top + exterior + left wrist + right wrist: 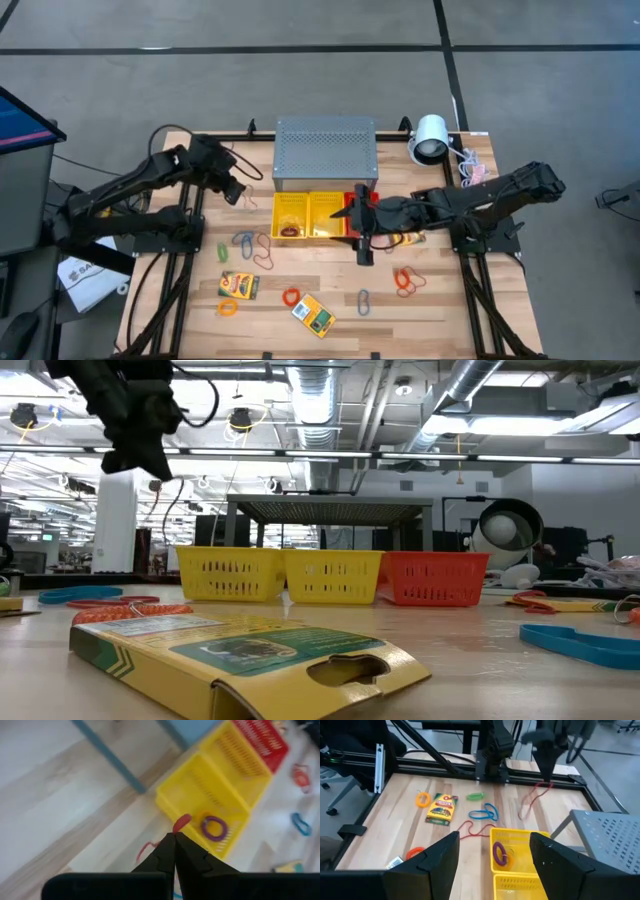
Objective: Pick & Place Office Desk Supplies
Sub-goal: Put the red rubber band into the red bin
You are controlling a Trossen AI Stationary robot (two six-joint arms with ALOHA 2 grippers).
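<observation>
Your left gripper (543, 767) is pinched on a red band (530, 802), hanging clear above the table (430, 305) beside the grey box (325, 150). Your right gripper (362, 238) stands wide and empty over the baskets' front. The left yellow basket (520, 842) holds a purple band (498, 854). Loose bands, coil rings and card boxes (239, 285) crowd the front; the back-left corner is freer.

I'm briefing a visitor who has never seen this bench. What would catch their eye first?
Probably the row of two yellow baskets and a red basket mid-table, before the grey perforated box. Next, the left end effector, shut on a dangling red band, raised over the table's left side.
</observation>
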